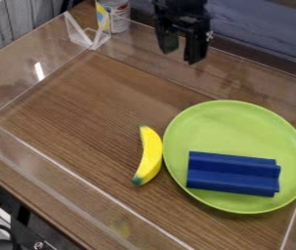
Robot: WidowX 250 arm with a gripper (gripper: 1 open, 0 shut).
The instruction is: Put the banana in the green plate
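**Gripper poised over the far edge of the bench**

We see the black gripper (183,45) with jaws spread, holding nothing. The smooth, curved yellow banana (147,154) lies well apart from it, near the front edge, just beside the round green plate (229,127) bearing a ridged blue block (232,173). The bench (85,107) is wood-grained, walled in clear plastic.

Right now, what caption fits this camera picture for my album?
Open pincer hangs above the table's far side; banana lies beside the green plate, which holds a blue block.
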